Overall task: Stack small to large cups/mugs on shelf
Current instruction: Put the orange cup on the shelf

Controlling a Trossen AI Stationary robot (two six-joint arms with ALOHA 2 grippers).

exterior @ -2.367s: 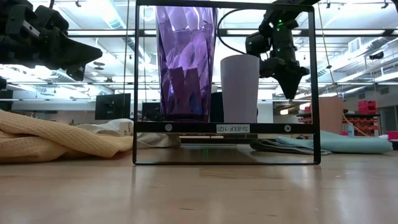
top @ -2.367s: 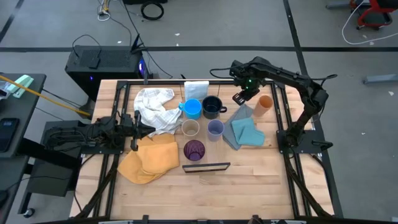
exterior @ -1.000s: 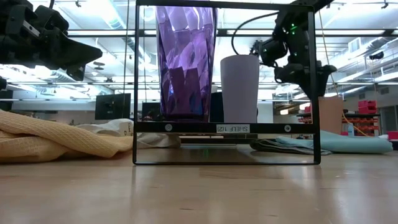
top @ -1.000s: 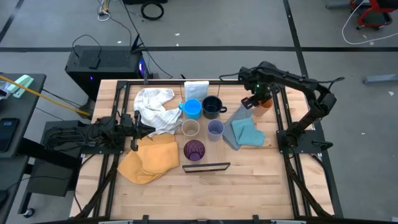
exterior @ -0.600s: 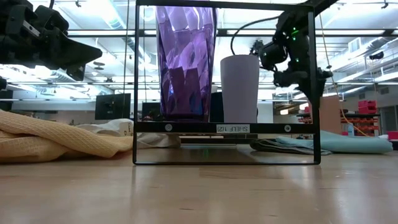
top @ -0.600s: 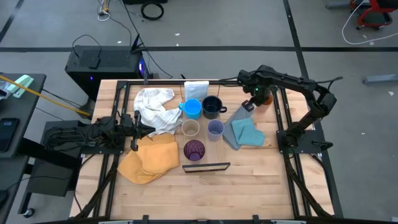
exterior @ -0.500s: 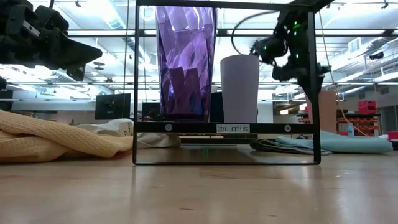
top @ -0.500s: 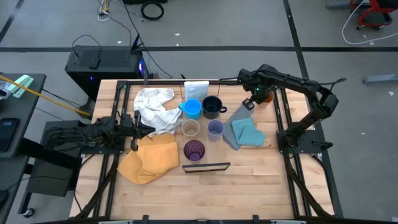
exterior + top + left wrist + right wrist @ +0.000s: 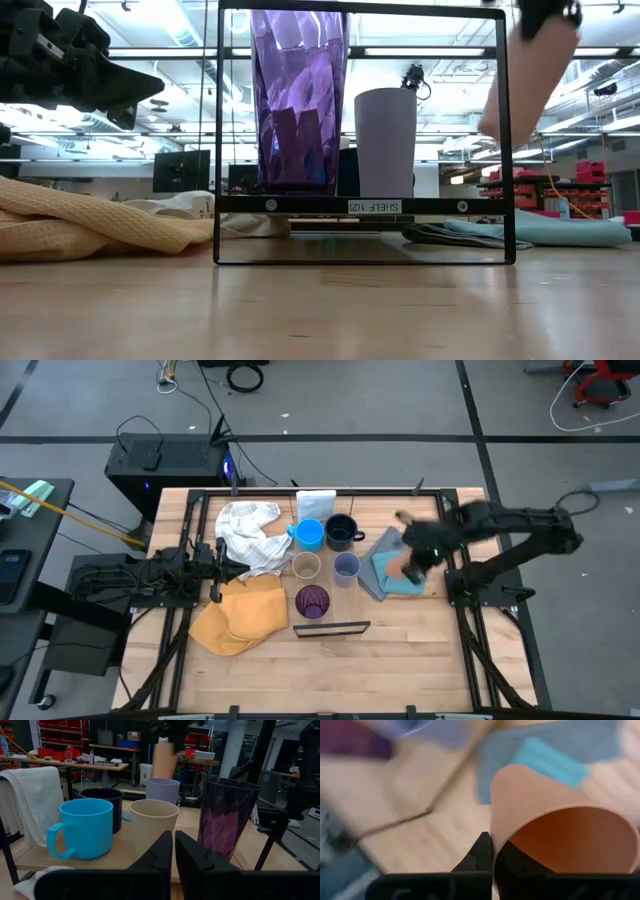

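Right claw [image 9: 491,851] pinches orange cup [image 9: 555,815] rim above blue cloth [image 9: 392,574].

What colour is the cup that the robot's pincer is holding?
Orange: the cup shows best in the right wrist view, pinched at its rim.

Orange cup [image 9: 555,815] — peachy outside, deeper rust-orange inside — set against a blue cloth [image 9: 395,575] in two shades, teal over slate. The dark purple tumbler [image 9: 227,815] shows a faceted, patchy violet pattern. Next to it a plain tan cup [image 9: 152,822], a pale lavender cup [image 9: 162,790], a bright light blue mug [image 9: 85,827] and a navy mug [image 9: 105,802], nearly black. White cloth [image 9: 250,530], mustard-yellow cloth [image 9: 240,615], light wood desk [image 9: 400,660] — and a thin black frame on the shelf [image 9: 360,205].
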